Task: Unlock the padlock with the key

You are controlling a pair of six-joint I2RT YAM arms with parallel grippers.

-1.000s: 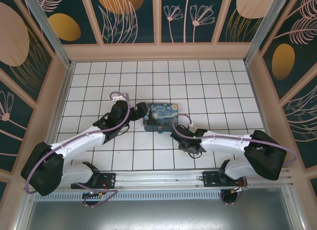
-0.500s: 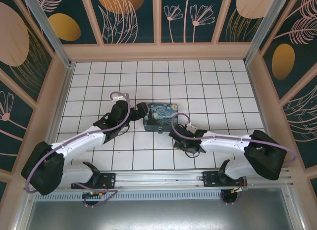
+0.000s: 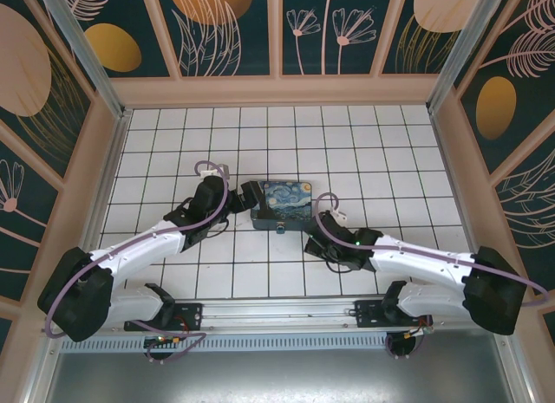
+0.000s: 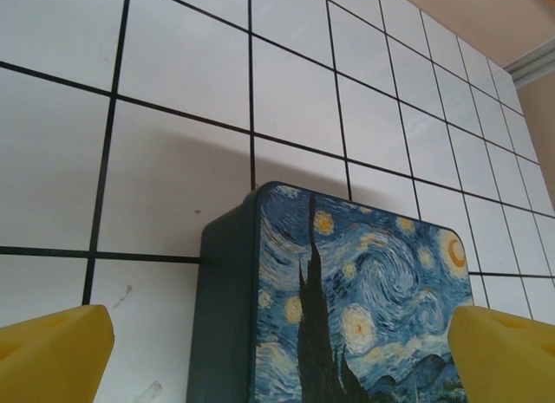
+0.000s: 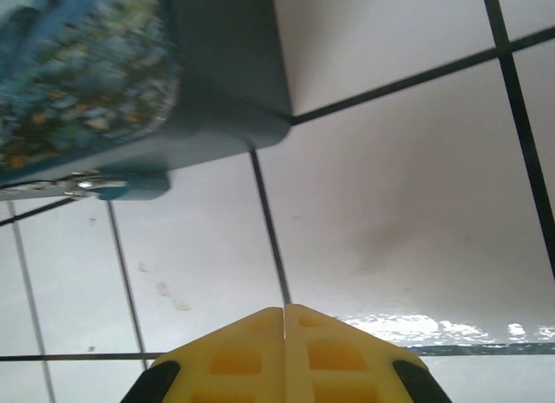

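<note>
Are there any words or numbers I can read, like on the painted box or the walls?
None can be read.
The box lid has a starry night painting, no words.
The walls have flower drawings, no letters.
The little blue padlock is too blurred to tell.

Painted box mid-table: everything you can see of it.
The box is a flat rectangle with rounded corners, plain dark grey-blue walls and a lid printed with a swirling blue-and-yellow night sky; it looks like tin. It lies flat, lid up and closed, on the white tiled table. A small padlock sits at its near edge. The open left fingers flank its left end, contact unclear; the shut right fingers sit apart, off its near right corner.
</note>
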